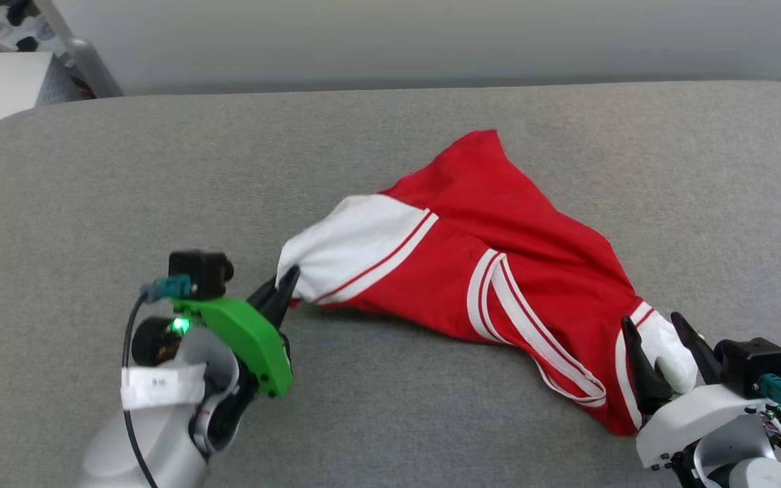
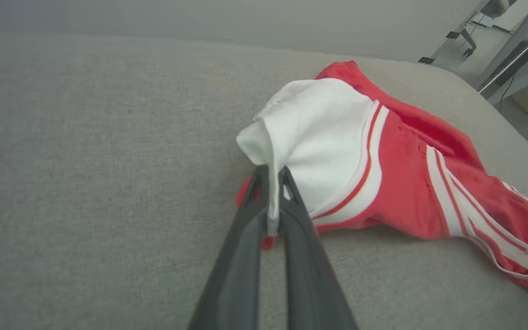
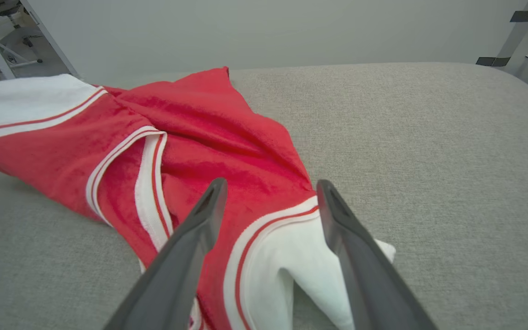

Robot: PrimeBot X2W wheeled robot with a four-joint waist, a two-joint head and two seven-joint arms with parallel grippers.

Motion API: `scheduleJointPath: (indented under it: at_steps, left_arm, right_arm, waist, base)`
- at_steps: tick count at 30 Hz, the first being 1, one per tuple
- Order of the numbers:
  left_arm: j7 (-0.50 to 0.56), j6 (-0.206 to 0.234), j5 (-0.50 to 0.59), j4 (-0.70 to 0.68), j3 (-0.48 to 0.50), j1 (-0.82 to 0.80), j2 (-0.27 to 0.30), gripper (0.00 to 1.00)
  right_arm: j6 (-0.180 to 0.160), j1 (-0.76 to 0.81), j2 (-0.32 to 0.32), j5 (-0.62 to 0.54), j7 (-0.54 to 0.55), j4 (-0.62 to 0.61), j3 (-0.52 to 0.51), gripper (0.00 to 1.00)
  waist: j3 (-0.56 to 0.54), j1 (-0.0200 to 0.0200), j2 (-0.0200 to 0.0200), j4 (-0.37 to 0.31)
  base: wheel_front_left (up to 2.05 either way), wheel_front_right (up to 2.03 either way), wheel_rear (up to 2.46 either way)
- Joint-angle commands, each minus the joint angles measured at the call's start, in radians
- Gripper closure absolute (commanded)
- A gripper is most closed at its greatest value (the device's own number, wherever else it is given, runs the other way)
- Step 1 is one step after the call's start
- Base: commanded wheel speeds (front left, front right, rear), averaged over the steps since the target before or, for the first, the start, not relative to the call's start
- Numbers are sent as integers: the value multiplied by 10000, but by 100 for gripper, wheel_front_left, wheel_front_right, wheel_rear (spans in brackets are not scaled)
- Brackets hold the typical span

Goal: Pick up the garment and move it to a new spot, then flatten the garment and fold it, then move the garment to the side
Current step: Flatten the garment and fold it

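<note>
At the left of the grey worktop (image 1: 92,176), my left jaws are pressed together on a thin fold of the nearer white sleeve (image 1: 343,244). The cloth runs down between them in the left wrist view, with a fleck of red at its lower end. The garment (image 1: 499,257) lies crumpled across the middle of the worktop as a slanting red heap. Its striped trim (image 1: 499,305) faces up, and no lettering or number is visible. One red corner points toward the far edge. At the right, my right jaws stand spread, one on each side of the other white sleeve (image 1: 668,349), with the fabric between them but not yet pinched.

As I read it, this is the flattening step, with one end secured and the other only lined up. The next move calls for opening the left jaws to let go of their sleeve. Both arms then need to rise together and evenly, so the cloth hangs between them and neither pinch slips on the way to a new spot.
</note>
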Motion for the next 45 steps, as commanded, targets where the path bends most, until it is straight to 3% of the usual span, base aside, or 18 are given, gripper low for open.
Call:
scheduleJointPath:
  at_steps: [1,10,11,12,13,14,20,27,30,38,45]
  left_arm:
    - [-208,135,-82,-63,0,479,25,100]
    - [-411,94,401,581,-922,2000,106,100]
    - [-398,101,462,716,-994,2030,110,94]
    - [-384,117,545,854,-1071,2039,126,77]
    - [-394,176,635,1034,-1126,2031,138,23]
    - [-382,216,715,1168,-1184,2013,145,0]
    - [-916,349,755,1388,-1041,1780,-34,0]
    - [-1479,621,674,608,-652,1548,8,0]
    - [-890,645,585,180,-693,1330,148,0]
    - [1891,898,409,-528,-994,189,748,0]
    - [2731,1165,661,-298,-1218,-469,852,0]
  right_arm:
    - [-9,152,11,-53,46,-41,-18,0]
    - [-9,471,92,-34,249,31,-52,0]
    - [-9,483,100,-36,261,45,-48,0]
    - [-9,495,110,-37,278,60,-39,0]
    - [-9,509,118,-37,301,76,-23,0]
    - [-9,519,122,-38,313,87,-11,0]
    - [-9,600,100,-3,365,96,7,0]
    - [-9,732,64,11,395,-43,-71,0]
    - [-9,703,40,7,443,-129,-54,0]
    - [-9,407,-9,-44,556,-332,105,0]
    - [-9,175,19,-68,530,-323,180,0]
  waist:
    - [-459,0,0,541]
    - [-743,0,0,904]
    - [-761,0,0,920]
    - [-780,0,0,931]
    - [-801,0,0,941]
    - [-820,0,0,946]
    - [-950,0,0,978]
    - [-971,0,0,971]
    - [-824,0,0,940]
    - [-101,0,0,602]
    - [554,0,0,197]
  base:
    - [0,0,0]
    - [0,0,0]
    - [0,0,0]
    - [0,0,0]
    - [0,0,0]
    - [0,0,0]
    - [0,0,0]
    - [0,0,0]
    - [0,0,0]
    - [0,0,0]
    - [0,0,0]
